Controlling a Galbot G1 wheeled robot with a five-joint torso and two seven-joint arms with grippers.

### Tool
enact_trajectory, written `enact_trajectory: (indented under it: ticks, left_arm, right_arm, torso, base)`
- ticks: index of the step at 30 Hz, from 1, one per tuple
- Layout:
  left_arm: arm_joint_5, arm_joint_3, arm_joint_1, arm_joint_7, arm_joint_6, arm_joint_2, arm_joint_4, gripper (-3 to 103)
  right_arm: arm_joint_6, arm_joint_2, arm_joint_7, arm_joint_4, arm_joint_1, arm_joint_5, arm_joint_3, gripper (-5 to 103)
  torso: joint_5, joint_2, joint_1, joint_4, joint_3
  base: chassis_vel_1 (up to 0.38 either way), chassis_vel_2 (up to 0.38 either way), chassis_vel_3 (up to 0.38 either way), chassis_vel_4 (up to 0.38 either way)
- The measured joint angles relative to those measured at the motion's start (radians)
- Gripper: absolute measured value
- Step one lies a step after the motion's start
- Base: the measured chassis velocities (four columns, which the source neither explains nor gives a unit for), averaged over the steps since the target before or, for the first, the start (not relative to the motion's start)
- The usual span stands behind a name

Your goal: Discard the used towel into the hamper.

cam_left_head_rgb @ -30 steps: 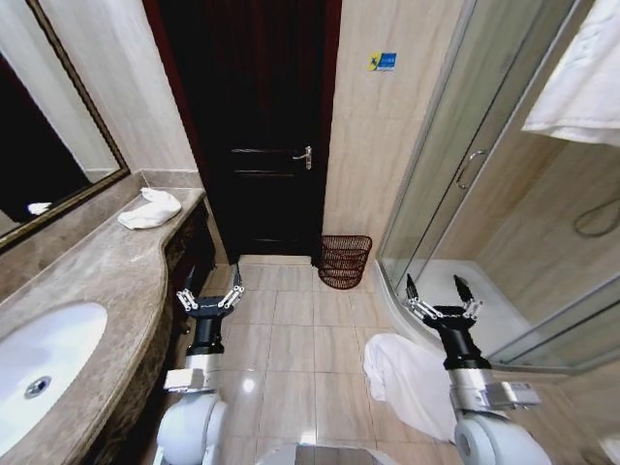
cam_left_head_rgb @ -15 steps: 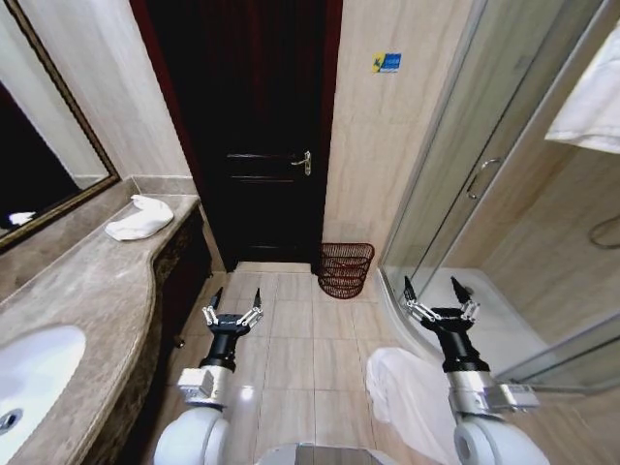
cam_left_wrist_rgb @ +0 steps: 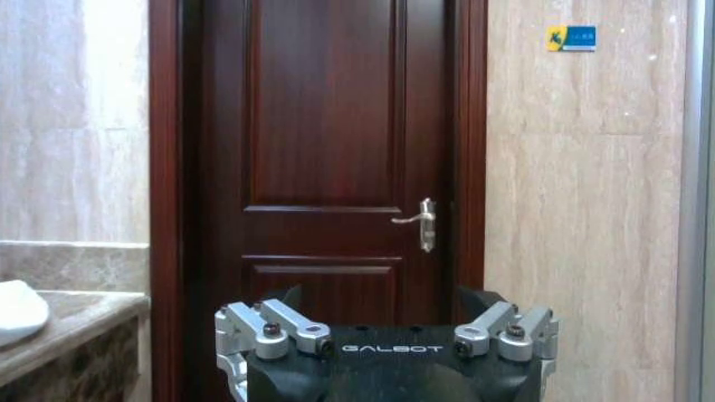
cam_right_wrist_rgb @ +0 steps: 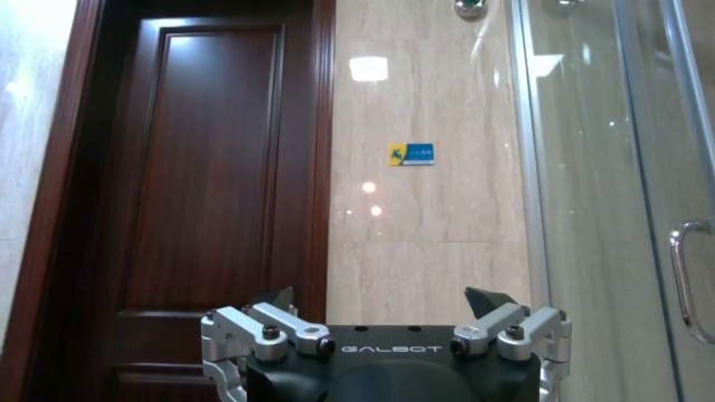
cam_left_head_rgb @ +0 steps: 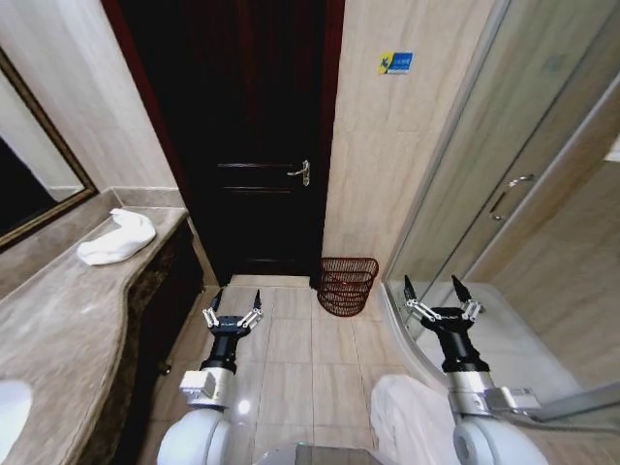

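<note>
The towel [cam_left_head_rgb: 116,237] lies on the table [cam_left_head_rgb: 68,329], left of and beyond the left pincer [cam_left_head_rgb: 232,312]. Both pincers gape wide and empty, the right pincer [cam_left_head_rgb: 438,296] farther off. The hamper [cam_left_head_rgb: 347,286] stands ahead between them.

The word "GALBOT" is printed in pale capitals on the black body of the left gripper [cam_left_wrist_rgb: 386,311] and likewise on the right gripper [cam_right_wrist_rgb: 384,311]. A small blue-and-yellow wall sign [cam_left_head_rgb: 394,63], at one o'clock from the dark door [cam_left_head_rgb: 254,145], carries markings too small to read.
</note>
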Motion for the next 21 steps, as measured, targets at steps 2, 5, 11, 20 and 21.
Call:
enact_trajectory:
  ticks: [2,5,11,20,21]
  left_arm:
    - [0.000,0.000,-0.004,0.000,0.003,0.000,0.002,94]
    - [0.001,-0.002,-0.009,0.000,0.003,0.000,0.005,94]
    - [-0.017,-0.004,-0.011,-0.003,0.003,0.000,0.004,96]
    - [-0.024,-0.008,-0.027,-0.046,-0.010,0.000,0.010,97]
    - [-0.023,-0.010,-0.029,-0.048,-0.010,0.000,0.010,97]
  right_arm:
    - [0.002,-0.001,0.002,-0.002,0.002,0.000,0.002,100]
    - [0.002,-0.003,0.007,-0.003,0.004,0.000,0.004,100]
    - [-0.004,-0.003,0.012,-0.012,0.015,-0.007,-0.002,100]
    - [0.003,-0.005,0.045,-0.030,0.033,-0.008,-0.006,100]
    - [0.002,-0.007,0.048,-0.037,0.038,-0.005,-0.002,100]
  torso:
    - [0.0000,0.000,-0.001,-0.0003,0.000]
    - [0.0000,0.000,-0.002,-0.0003,0.000]
    - [0.0000,0.001,-0.002,-0.0002,-0.001]
    - [0.0000,0.000,-0.001,-0.0002,0.000]
    - [-0.0001,0.000,-0.001,-0.0002,0.000]
  base:
    - [-0.025,0.042,-0.004,-0.016]
    - [0.021,-0.005,-0.014,0.022]
    - [0.070,-0.025,-0.004,0.074]
    - [0.046,0.057,0.055,0.039]
    - [0.080,0.082,0.084,0.047]
